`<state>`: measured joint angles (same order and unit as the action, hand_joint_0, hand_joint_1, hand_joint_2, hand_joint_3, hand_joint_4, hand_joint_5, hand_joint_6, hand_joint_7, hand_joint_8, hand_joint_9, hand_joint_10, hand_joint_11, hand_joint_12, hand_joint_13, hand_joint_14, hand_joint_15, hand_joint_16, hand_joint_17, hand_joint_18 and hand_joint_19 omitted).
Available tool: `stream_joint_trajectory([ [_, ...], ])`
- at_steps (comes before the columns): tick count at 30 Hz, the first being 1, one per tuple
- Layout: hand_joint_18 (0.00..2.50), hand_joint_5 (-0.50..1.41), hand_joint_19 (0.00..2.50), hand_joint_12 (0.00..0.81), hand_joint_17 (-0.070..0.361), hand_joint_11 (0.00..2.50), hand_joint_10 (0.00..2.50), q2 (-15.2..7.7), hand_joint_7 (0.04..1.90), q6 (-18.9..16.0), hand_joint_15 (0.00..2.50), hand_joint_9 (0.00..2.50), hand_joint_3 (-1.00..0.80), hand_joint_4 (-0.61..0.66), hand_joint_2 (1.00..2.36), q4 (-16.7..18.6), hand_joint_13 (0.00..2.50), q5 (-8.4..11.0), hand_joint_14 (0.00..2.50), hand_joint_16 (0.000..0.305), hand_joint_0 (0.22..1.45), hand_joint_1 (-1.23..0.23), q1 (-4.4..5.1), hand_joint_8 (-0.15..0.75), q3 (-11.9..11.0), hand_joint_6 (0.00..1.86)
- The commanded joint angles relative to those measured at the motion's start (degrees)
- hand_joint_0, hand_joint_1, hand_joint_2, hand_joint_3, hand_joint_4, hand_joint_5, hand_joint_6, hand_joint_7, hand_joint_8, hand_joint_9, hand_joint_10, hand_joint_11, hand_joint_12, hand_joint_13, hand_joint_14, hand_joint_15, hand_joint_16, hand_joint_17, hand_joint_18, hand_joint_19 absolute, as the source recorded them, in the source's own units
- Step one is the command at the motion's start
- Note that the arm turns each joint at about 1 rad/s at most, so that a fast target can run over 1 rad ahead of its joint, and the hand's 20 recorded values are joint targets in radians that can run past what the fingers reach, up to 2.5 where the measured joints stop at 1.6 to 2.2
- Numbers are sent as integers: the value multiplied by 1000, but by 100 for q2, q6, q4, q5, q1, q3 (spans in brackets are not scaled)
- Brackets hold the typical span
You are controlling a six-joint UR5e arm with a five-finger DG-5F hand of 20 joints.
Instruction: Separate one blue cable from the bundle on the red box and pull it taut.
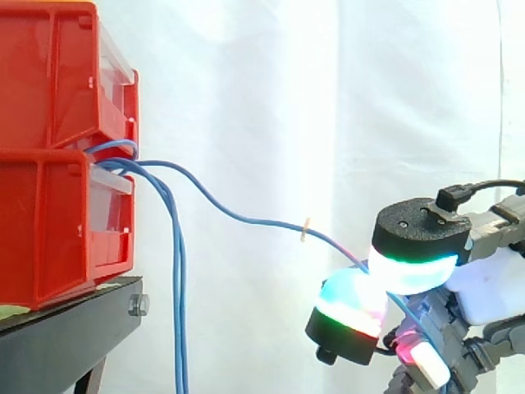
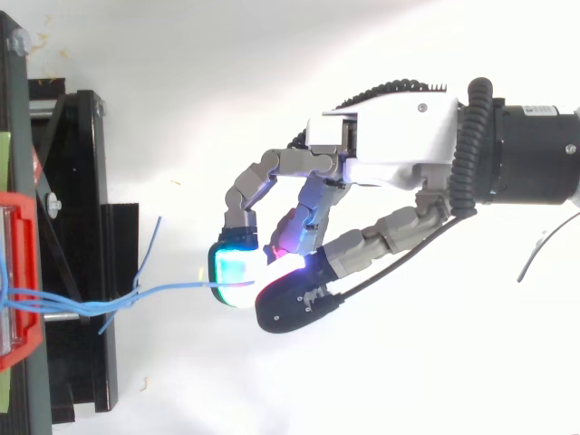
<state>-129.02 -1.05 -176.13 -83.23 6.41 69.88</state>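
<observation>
One blue cable (image 1: 246, 218) runs from the stacked red bins (image 1: 57, 148) out to the right, sagging a little, with a small tan tag on it. It ends between the glowing pads of my hand (image 2: 308, 217), whose curled fingers and thumb pinch it. In the top view the same cable (image 2: 168, 290) stretches from the red bin (image 2: 20, 272) to the fingertips (image 2: 234, 270). The other blue cables (image 1: 179, 312) of the bundle hang straight down from the bin front. In the side view the hand (image 1: 484, 287) sits low at the right, well away from the bins.
The bins stand on a black stand (image 1: 74, 320) at the left, with its black frame (image 2: 77, 236) under them in the top view. A white curtain (image 1: 328, 98) backs the scene. Loose cable ends (image 2: 149, 249) stick out near the stand.
</observation>
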Motion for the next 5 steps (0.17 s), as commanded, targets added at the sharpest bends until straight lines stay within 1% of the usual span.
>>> stream_joint_trajectory([
  [1, 797, -60, 525, 388, 126, 376, 13, 0, 1023, 0, 293, 1137, -98, -23, 1157, 0, 789, 0, 11, 56, 613, -857, 1, 338, -1, 900],
  [5, 796, -60, 526, 387, 126, 380, 13, 0, 1022, 0, 290, 1136, -95, -22, 1147, 0, 787, 0, 11, 56, 615, -858, 10, 337, -1, 900],
])
